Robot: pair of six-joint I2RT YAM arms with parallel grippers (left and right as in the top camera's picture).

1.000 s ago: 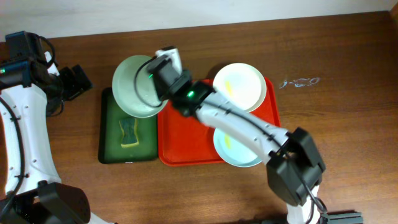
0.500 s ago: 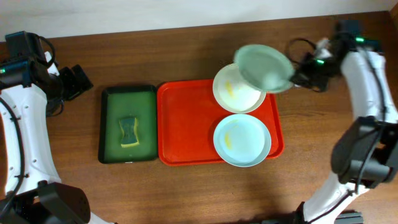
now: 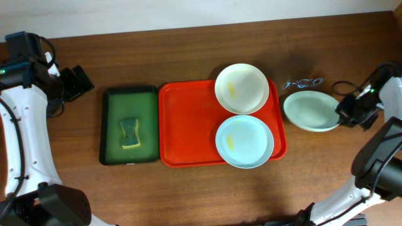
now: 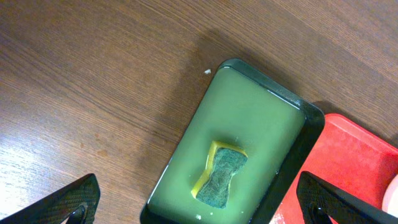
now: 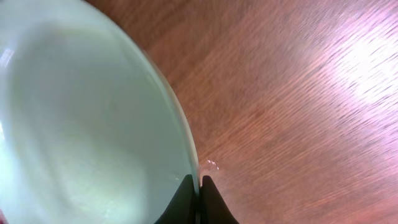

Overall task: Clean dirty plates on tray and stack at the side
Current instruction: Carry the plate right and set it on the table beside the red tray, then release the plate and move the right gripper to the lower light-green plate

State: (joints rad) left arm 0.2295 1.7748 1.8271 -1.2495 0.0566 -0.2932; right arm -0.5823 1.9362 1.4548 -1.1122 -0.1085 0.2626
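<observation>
The red tray [image 3: 188, 138] lies mid-table. A cream-white plate [image 3: 242, 88] with a yellow smear sits at its back right, and a pale blue plate [image 3: 245, 141], also smeared, at its front right. A third, mint plate [image 3: 311, 111] is off the tray, down at the wooden table to its right. My right gripper [image 3: 344, 116] is shut on that plate's right rim. In the right wrist view the mint plate [image 5: 81, 124] fills the left side, its rim pinched in the right gripper [image 5: 199, 196]. My left gripper [image 4: 199, 208] hangs open above the table at the far left, holding nothing.
A dark green tray [image 3: 113, 107] lies left of the red tray, with a yellow-green sponge [image 3: 130, 133] in it; in the left wrist view the sponge [image 4: 222, 174] lies below my open fingers. Water drops [image 3: 301, 83] glisten on the table behind the mint plate.
My right arm swung the mint plate from above the green tray across the red tray and lowered it at the right side. The left arm stayed still.
</observation>
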